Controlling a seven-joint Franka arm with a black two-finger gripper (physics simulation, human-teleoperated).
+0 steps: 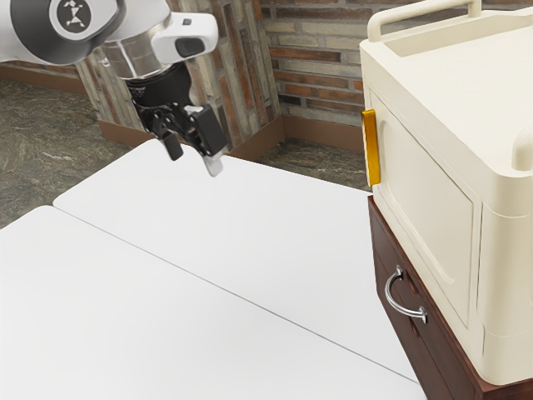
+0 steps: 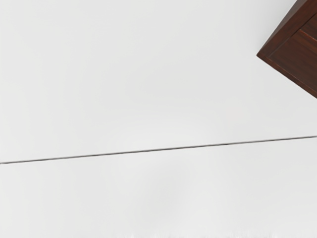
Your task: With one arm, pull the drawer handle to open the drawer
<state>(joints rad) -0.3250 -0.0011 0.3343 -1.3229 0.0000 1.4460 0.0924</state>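
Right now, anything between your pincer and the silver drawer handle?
Nothing visible: just open air over the white table. The cream cabinet sits above the handle, not between it and my pincer.

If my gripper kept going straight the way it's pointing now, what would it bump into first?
Most likely the white tabletop: the gripper points mostly downward, over it, though how high it hangs is hard to judge.
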